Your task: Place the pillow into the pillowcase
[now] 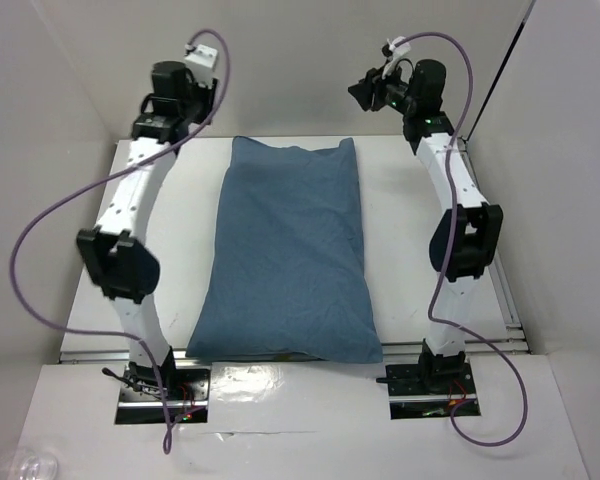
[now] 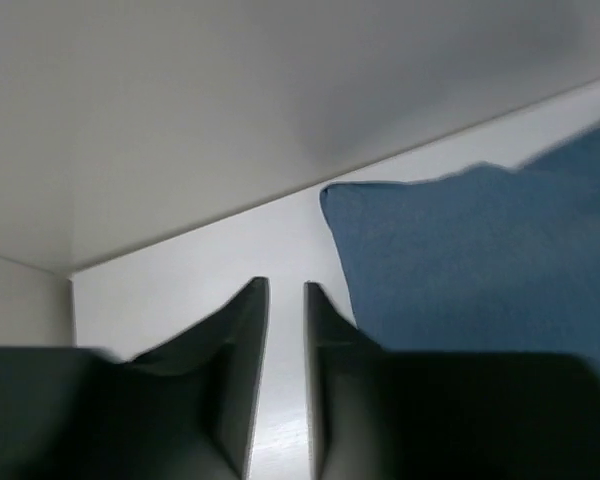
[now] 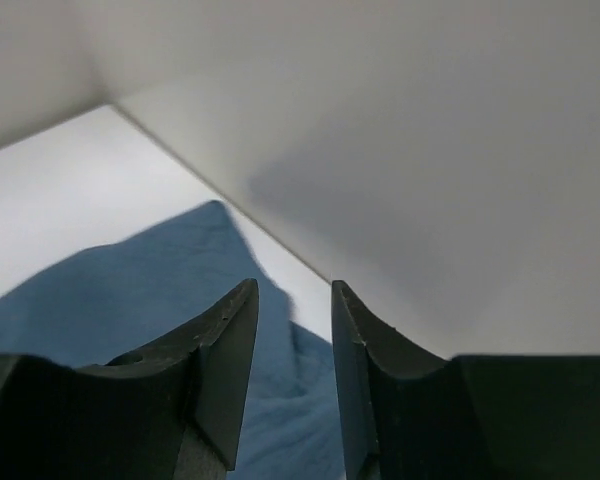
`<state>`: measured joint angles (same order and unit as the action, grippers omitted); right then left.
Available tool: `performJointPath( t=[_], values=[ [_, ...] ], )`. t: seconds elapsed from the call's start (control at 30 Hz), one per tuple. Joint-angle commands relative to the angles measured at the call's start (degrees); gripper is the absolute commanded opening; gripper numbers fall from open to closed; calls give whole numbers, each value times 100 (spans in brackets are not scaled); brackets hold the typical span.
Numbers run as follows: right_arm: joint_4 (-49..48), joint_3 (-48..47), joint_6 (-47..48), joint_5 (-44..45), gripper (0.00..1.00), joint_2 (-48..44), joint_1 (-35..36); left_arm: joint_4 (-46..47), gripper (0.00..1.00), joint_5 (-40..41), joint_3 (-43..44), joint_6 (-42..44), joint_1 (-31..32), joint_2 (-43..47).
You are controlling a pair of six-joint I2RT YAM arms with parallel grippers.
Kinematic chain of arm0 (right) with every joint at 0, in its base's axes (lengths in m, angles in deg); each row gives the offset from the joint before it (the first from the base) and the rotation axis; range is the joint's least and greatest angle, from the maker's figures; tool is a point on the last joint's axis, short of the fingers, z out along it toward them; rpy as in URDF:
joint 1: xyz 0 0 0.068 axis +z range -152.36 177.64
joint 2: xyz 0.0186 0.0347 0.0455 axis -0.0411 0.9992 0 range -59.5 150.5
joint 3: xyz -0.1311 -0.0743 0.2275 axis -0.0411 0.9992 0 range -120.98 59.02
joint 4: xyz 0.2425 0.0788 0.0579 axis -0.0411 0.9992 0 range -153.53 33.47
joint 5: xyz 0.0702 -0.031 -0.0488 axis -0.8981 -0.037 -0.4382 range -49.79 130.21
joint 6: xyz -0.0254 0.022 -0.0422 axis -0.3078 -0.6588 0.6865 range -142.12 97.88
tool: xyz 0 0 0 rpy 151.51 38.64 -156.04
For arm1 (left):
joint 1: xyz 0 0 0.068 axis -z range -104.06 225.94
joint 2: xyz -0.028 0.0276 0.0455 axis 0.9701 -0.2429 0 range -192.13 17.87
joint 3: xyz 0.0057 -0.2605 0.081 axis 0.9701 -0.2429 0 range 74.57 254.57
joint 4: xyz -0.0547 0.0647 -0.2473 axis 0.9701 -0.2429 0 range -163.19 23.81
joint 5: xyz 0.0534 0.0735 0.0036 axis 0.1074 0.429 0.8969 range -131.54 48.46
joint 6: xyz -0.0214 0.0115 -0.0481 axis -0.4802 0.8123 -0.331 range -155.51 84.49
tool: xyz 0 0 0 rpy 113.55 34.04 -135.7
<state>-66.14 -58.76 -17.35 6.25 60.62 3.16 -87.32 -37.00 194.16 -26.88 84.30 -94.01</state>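
The dusty-blue pillowcase (image 1: 290,250) lies flat and plump in the middle of the white table (image 1: 180,230), long side running front to back. The pillow is hidden from view. My left gripper (image 2: 286,290) is open and holds nothing. It hangs over bare table just left of the pillowcase's (image 2: 480,260) far left corner. My right gripper (image 1: 362,94) is raised near the back wall beyond the far right corner. In the right wrist view the right gripper (image 3: 295,290) is open and empty, with the pillowcase (image 3: 130,290) below it.
White walls (image 1: 300,60) close in the table at the back and both sides. A metal rail (image 1: 480,340) runs along the front edge by the arm bases. Purple cables (image 1: 40,230) loop off both arms. A clear plastic object (image 1: 20,465) sits at the near left.
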Motion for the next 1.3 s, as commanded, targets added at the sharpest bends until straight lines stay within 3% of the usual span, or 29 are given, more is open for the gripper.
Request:
performJointPath(
  t=[0.0,0.03,0.07,0.13,0.17,0.27,0.47,0.6,0.73,0.87,1.03,1.27],
  values=[
    [997,-202,725,-1436,41,-708,291,-1276,27,-1948,-460,77,-2,1663],
    [1226,-202,1109,-1639,39,-709,396,-1463,7,-2400,-767,391,-1,1965],
    [1846,-324,1305,-1797,31,-709,458,-1691,3,-2892,-1049,612,147,2246],
    [2421,-684,1604,-1947,22,-490,590,-2444,0,-3458,-1674,877,385,2878],
    [2815,-746,1666,-2087,11,-350,660,-2754,0,-3755,-1928,1026,534,3012],
    [3466,-860,1920,-2378,0,-112,871,-3824,0,-4477,-2385,1500,667,3242],
    [4382,-1282,2588,-2317,0,819,1477,-4900,0,-5243,-2879,2275,842,2822],
    [4813,-1756,2818,-2317,0,1618,1759,-4946,0,-5157,-2950,2398,1061,2162],
    [4656,-1705,2941,-2317,0,1918,1927,-4113,0,-4076,-3003,2267,1414,1320],
    [4541,-1652,3091,-2265,0,2069,2119,-4022,0,-4214,-2512,2267,1651,608],
    [4594,-1460,3425,-2063,0,2261,2120,-3909,0,-4058,-2379,2346,2125,71],
    [4638,-985,3442,-1852,0,2148,1689,-3575,0,-3637,-2615,2618,2248,-53]
  ],
)
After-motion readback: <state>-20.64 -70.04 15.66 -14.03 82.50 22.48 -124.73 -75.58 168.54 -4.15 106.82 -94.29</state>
